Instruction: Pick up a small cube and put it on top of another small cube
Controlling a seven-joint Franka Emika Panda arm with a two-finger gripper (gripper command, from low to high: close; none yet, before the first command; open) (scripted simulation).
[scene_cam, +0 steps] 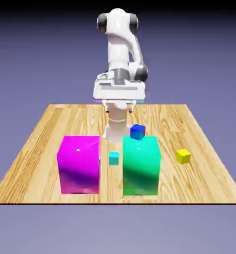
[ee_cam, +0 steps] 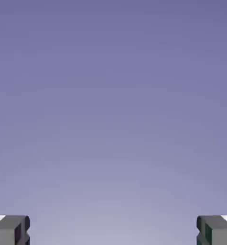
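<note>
The small yellow cube (scene_cam: 183,156) rests on the wooden table (scene_cam: 40,149) toward the exterior view's right, apart from everything else. My gripper (scene_cam: 119,104) hangs high above the table's far edge, well away from that cube. In the hand view the gripper (ee_cam: 113,230) is open: its two grey fingertips (ee_cam: 10,230) stand wide apart at the bottom corners with only plain backdrop between them. No cube shows in the hand view.
A big magenta block (scene_cam: 80,163) and a big green block (scene_cam: 141,165) stand near the front. A small cyan cube (scene_cam: 113,158) lies between them. A small blue cube (scene_cam: 137,131) sits on top of the green block.
</note>
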